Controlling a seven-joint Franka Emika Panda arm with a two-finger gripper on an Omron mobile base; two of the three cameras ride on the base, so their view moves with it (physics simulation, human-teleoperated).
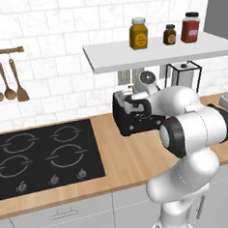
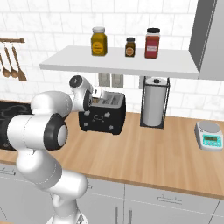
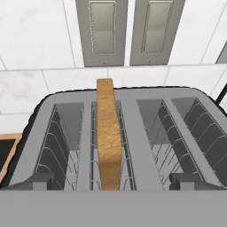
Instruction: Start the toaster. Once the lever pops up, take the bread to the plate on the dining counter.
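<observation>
Bread, a light tan slice with brown crust [image 3: 108, 133], stands upright in the second slot from the left of the black boxy four-slot toaster [image 2: 103, 114]. Gripper [image 3: 113, 186] hovers above, fingers spread wide, empty. Best approach: descend straight, straddling the crust.

Arm reaching forward, gripper [image 3: 113, 181] open wide

Light: bright, even, rendered; no glare.
Shadows: soft, under the wall shelf [image 2: 118, 65] and inside the toaster [image 3: 133, 133] slots.
Sharpness: slightly soft throughout, no edge distortion.
</observation>
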